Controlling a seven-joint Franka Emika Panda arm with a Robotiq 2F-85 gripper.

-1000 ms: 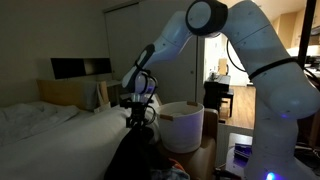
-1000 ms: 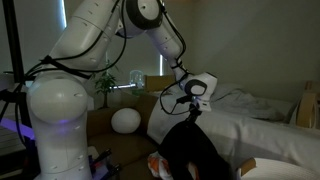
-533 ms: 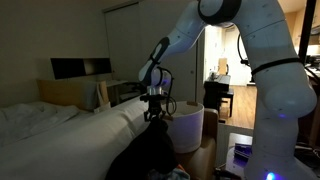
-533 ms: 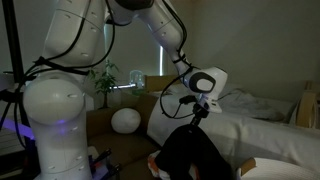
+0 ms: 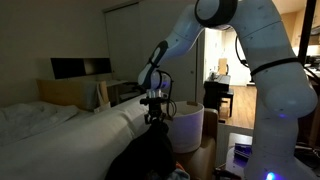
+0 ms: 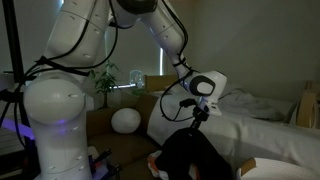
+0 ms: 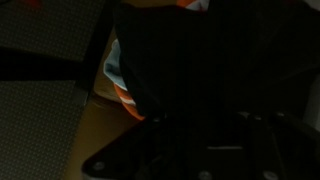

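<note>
Jaws of the gripper (image 5: 155, 118) are clenched on the peak of a dark garment (image 5: 140, 158). The fingers themselves are lost in the dim light, but in both exterior views the cloth rises to a tight point right at them, so I judge it to be grasped. The white arm (image 5: 250, 50) arches over from one o'clock and drops to that point.

A bed (image 5: 60, 125) with pale bedding fills the nine o'clock side of the gripper in an exterior view. The garment hangs at the gripper's six o'clock, spreading into a broad tent beside the bed's edge. Its hem runs below the frame, so whether it rests on any surface cannot be told. A white tub (image 5: 185, 125) stands just beside the gripper at three o'clock. A white ball (image 6: 125, 120) sits well apart at nine o'clock in an exterior view. In the wrist view the cloth blacks out most of the picture, and only blue-grey cloth and orange and white items peek out at ten and twelve o'clock.

The garment looks soft, limp and light. It will drape and swing, and a thin pinch could slip. A gathered fold near the middle of the bulk would likely hold better than an edge.
</note>
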